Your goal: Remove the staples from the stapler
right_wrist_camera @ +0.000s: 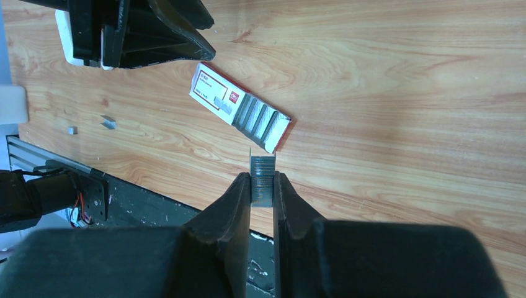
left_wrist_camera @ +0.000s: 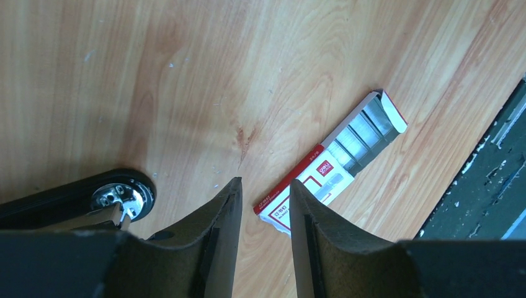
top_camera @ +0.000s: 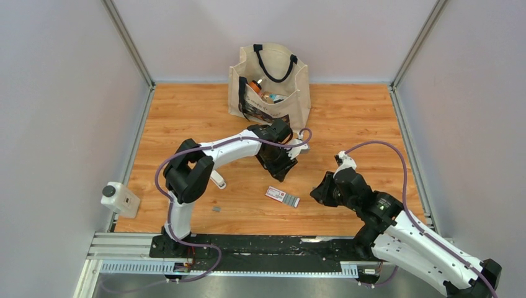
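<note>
1. Wooden table (top_camera: 347, 124) between pale walls carried everything, with a tote bag (top_camera: 270, 84) standing at its far edge.
2. At mid-table the left gripper (left_wrist_camera: 265, 186) hovered, its fingers partly apart with nothing between them.
3. Nearer the front, the right gripper (right_wrist_camera: 262, 179) was pinched closed on a strip of staples (right_wrist_camera: 262, 167), so unloading looked nearly done.
4. Just outside the left gripper's finger lay the stapler (left_wrist_camera: 93, 202), its chrome-capped end showing.
5. Directly ahead of the held strip lay a red-and-white box (right_wrist_camera: 240, 113); setting the strip down probably called for bare wood clear of it.
6. Off to the left lay a white bar (top_camera: 217, 180) and 2 grey bits (right_wrist_camera: 108, 122).
</note>
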`<action>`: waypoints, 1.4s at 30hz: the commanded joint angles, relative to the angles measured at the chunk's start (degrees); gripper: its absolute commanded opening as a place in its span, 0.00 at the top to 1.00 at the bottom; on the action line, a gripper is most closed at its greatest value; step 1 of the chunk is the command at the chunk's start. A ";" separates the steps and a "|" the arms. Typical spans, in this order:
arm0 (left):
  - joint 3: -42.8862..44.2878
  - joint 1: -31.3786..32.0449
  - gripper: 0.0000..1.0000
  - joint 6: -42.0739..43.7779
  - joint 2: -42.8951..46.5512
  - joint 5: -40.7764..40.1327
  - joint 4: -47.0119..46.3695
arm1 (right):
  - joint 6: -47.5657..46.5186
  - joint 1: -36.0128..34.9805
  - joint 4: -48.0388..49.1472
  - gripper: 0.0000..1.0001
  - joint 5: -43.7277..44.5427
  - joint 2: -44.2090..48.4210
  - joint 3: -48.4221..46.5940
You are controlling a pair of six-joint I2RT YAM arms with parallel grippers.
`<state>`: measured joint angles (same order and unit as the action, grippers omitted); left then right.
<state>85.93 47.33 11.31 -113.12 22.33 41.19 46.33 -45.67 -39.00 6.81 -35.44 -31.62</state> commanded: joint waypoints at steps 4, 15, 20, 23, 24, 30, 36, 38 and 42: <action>-0.32 1.54 0.61 -0.67 -0.52 -1.41 -0.67 | 0.87 0.23 0.77 0.93 1.19 0.02 -0.03; -5.24 2.15 0.65 -7.53 1.85 -2.29 -2.34 | 0.17 0.14 0.42 0.93 1.80 2.30 -0.38; -8.23 2.15 0.71 -7.18 1.50 -2.73 -2.52 | -0.18 0.14 0.42 0.93 1.63 3.01 -0.38; -8.24 2.15 0.71 -7.18 1.50 -2.03 -2.87 | -0.18 0.14 0.33 0.93 1.45 3.27 0.06; -8.15 2.15 0.71 -7.35 1.50 -1.94 -2.87 | -0.10 0.14 0.33 0.93 1.54 3.36 0.32; -9.55 2.59 0.73 -7.27 3.69 0.52 -1.73 | -0.53 0.06 1.73 0.93 1.19 2.22 0.85; -12.19 2.77 0.73 -7.09 5.98 1.84 -1.73 | -0.45 0.14 7.44 0.93 0.05 -3.40 2.44; -11.67 2.77 0.73 -6.74 6.07 1.32 -1.20 | -0.62 -0.03 8.67 0.93 -0.13 -6.99 1.83; -7.02 1.89 0.72 -5.42 6.24 0.26 1.78 | -2.99 -0.47 10.00 0.94 -0.66 -14.91 -1.95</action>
<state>74.30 49.69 4.49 -110.13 22.76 40.38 45.89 -45.69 -33.52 6.68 -44.99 -29.47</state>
